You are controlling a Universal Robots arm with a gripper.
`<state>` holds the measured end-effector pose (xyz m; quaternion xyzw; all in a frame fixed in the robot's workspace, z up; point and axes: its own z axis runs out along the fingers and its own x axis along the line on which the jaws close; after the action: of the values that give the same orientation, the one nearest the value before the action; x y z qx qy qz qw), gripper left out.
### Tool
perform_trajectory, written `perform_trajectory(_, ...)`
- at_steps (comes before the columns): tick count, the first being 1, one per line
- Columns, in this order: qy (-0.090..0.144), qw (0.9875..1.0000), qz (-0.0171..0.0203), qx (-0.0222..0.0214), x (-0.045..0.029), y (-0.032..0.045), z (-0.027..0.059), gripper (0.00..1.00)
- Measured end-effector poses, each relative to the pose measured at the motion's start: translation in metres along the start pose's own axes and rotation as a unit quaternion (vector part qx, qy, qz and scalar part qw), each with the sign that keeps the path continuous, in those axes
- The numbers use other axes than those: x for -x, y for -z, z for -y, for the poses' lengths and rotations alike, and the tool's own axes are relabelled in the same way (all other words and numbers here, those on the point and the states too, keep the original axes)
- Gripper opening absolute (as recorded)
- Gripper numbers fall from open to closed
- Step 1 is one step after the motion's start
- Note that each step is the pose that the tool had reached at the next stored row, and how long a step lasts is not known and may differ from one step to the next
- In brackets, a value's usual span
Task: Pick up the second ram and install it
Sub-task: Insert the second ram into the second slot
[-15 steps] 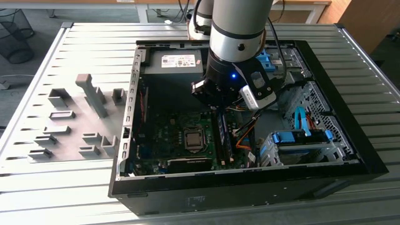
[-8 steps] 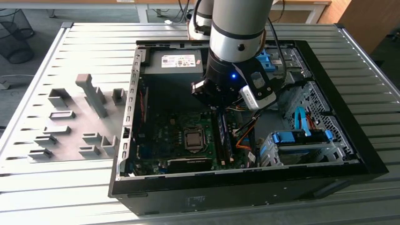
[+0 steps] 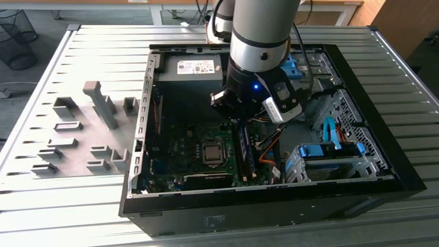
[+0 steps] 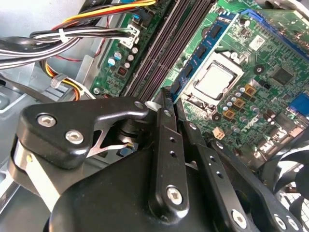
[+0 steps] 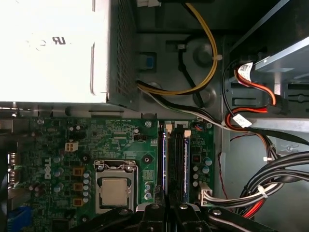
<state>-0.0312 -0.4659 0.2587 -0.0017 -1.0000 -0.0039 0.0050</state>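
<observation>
From the exterior view's left, grey plastic fixture blocks (image 3: 82,139) stand on the slatted metal counter (image 3: 82,51), shaped to keep parts upright for picking. To their right sits the open black computer case (image 3: 384,170), lying flat so its green motherboard (image 3: 182,146) faces up at me. My black pincer (image 5: 166,210) hangs over the long black memory slots (image 5: 179,162), its fingers drawn close together. A thin blue-green memory stick, I judge the second ram (image 5: 164,159), stands edgewise in a slot just below my fingertips; whether I grip it, I cannot tell.
</observation>
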Motion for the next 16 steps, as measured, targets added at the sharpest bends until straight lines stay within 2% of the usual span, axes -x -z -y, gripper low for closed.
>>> perform_trajectory(10, 0.001, 1.0, -0.0007, 0.0003, 0.0025, -0.0137, 0.0066, 0.14)
perform_trajectory(16, 0.0, 1.0, -0.0008, 0.0005, 0.0029, -0.0158, 0.0069, 0.14)
